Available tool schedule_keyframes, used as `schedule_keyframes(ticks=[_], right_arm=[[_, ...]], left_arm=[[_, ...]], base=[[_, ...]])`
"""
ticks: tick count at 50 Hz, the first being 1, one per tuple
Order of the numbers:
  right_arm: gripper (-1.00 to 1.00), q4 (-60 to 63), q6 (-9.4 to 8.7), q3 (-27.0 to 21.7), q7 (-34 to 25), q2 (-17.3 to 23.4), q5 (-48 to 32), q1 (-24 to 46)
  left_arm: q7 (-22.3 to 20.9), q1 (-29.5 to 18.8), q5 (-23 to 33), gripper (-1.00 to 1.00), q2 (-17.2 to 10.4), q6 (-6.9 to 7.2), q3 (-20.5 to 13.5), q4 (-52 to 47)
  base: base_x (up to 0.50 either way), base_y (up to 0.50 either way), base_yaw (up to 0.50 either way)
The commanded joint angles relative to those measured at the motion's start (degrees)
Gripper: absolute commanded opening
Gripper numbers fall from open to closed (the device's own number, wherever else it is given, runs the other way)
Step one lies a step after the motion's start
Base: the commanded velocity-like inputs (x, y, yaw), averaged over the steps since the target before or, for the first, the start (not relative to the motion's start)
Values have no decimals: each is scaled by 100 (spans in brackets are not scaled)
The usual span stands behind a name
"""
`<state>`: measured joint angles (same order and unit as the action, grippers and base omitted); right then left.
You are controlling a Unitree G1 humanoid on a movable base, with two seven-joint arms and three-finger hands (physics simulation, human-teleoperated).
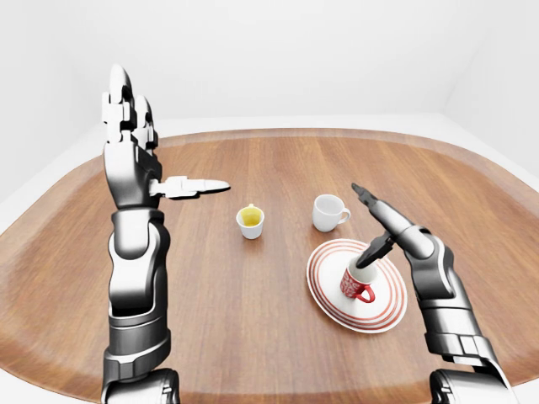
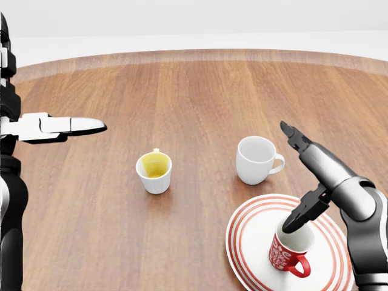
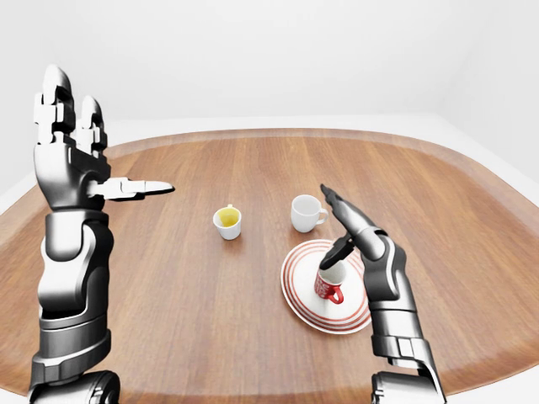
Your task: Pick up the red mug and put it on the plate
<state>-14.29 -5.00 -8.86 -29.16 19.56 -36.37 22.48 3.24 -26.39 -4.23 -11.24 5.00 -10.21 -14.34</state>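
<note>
Red patterned ceramic mug (image 2: 290,253) sits upright on the red-striped white plate (image 2: 248,242), lower right of head view. Right hand (image 2: 303,182) open, one finger extended, another dipping at the mug's rim. Risk: that finger catches the rim and tips the mug. Left hand (image 1: 135,143) raised upper left, fingers spread, holding nothing.

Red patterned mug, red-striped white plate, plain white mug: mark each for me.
Red patterned mug (image 2: 282,256): head view, on its outer wall.
Red-striped white plate (image 2: 245,236): head view, on its bare left rim.
Plain white mug (image 2: 250,165): head view, on its side wall.
</note>
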Motion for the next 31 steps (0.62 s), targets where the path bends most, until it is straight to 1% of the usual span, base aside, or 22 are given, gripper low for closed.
schedule_keyframes(ticks=[1,8,17,22,26,31], right_arm=[[100,1216,0,-217,-694,163,-2,161],[100,2021,0,-379,-1084,443,200,717],[100,2518,0,-413,-1084,730,422,1318],[100,2938,0,-405,-1084,917,473,1581],[100,3209,0,-412,-1084,1064,491,1680],[100,3361,0,-419,-1084,1085,515,1658]], left_arm=[[8,-198,-57,100,-105,0,-52,-320],[19,-410,-70,100,-183,0,-55,-627],[17,-858,-108,100,-317,0,-111,-1027],[38,-960,-140,100,-351,0,-100,-1218],[32,-977,-117,100,-337,0,-65,-1279],[27,-1015,-89,100,-317,0,-44,-1295]], base=[[0,0,0],[0,0,0],[0,0,0],[0,0,0],[0,0,0],[0,0,0]])
